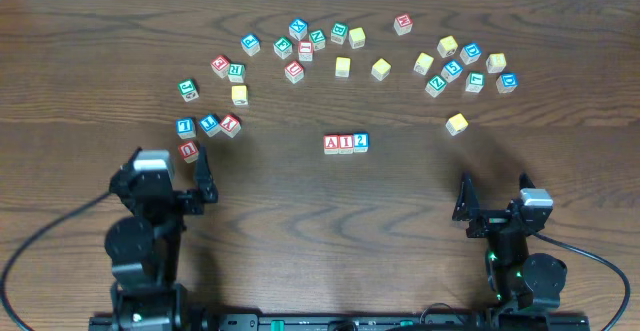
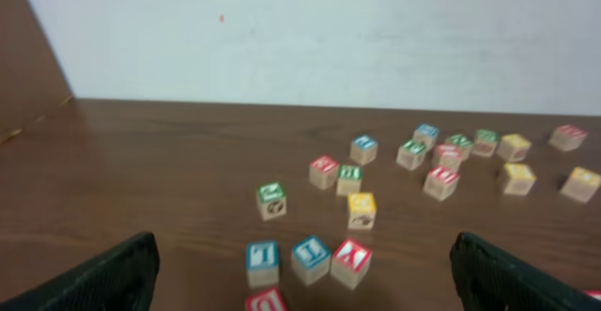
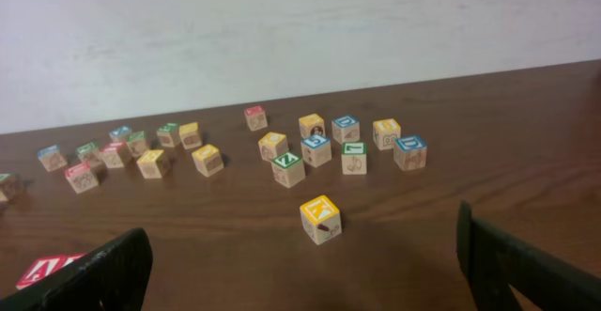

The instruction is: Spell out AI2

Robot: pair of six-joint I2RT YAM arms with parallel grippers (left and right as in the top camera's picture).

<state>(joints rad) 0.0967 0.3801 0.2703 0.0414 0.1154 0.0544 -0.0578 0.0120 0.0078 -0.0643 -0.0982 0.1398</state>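
Note:
Three blocks stand side by side at the table's middle: a red A block (image 1: pixel 331 143), a red I block (image 1: pixel 346 143) and a blue 2 block (image 1: pixel 361 142), touching in a row. The red A block shows at the left edge of the right wrist view (image 3: pixel 38 270). My left gripper (image 1: pixel 172 176) is open and empty at the near left, close to a red block (image 1: pixel 189 151). My right gripper (image 1: pixel 495 199) is open and empty at the near right. Both stand well apart from the row.
Many loose letter blocks lie across the far half of the table. A blue, blue and red trio (image 2: pixel 305 259) sits before my left gripper. A yellow block (image 1: pixel 457 124) lies alone ahead of my right gripper and shows in its wrist view (image 3: pixel 321 218).

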